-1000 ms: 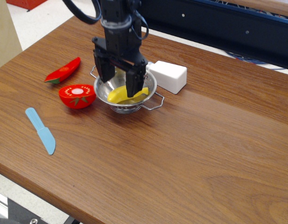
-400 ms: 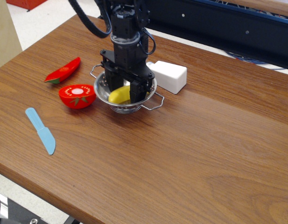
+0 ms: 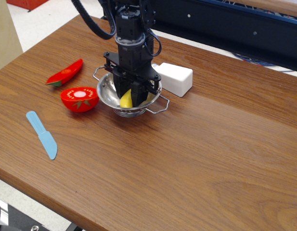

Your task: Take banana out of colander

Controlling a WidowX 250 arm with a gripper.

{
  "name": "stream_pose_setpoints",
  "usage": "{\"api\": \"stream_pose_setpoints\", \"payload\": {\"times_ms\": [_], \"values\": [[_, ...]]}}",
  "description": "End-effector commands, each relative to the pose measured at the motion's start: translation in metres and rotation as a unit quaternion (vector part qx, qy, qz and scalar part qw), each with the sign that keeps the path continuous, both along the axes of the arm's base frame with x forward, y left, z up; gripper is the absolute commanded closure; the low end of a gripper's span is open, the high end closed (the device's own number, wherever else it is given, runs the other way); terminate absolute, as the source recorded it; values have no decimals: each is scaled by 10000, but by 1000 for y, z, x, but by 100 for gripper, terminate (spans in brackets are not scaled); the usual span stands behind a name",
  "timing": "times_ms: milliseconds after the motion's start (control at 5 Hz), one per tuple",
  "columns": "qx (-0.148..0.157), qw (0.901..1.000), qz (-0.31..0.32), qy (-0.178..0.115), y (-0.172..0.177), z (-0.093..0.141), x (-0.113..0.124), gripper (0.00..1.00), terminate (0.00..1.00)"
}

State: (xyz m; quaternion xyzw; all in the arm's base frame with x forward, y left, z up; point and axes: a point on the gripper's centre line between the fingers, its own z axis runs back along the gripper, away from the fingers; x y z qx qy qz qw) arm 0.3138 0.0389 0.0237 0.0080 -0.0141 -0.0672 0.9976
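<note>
The steel colander (image 3: pixel 106 96) with wire loop handles stands on the wooden table, left of centre. My black gripper (image 3: pixel 130 97) reaches straight down into its bowl. Its fingers are closed on the yellow banana (image 3: pixel 126 99), which stands tilted between them; only a short yellow part shows, the rest is hidden by the fingers. The banana is still inside the colander.
A white rectangular shaker (image 3: pixel 173 79) lies right behind the colander. A halved red tomato (image 3: pixel 80 98) sits just left of it, a red chili pepper (image 3: pixel 66 72) farther left, and a light blue toy knife (image 3: pixel 42 134) near the front left edge.
The gripper came down into the colander and its fingers closed on the banana. The banana turned from lying flat to standing tilted between the fingers.
</note>
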Motion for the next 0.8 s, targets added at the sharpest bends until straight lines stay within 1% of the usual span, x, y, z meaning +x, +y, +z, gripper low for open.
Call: {"api": "stream_pose_setpoints", "payload": {"times_ms": [0, 200, 400, 600], "values": [[-72, 9950, 488, -865, 8, 64, 0, 100, 0], [-205, 9928, 409, -1106, 11, 79, -19, 100, 0], [-294, 9959, -186, -833, 8, 77, -54, 100, 0], [-177, 9958, -693, -580, 1, 61, -82, 100, 0]]}}
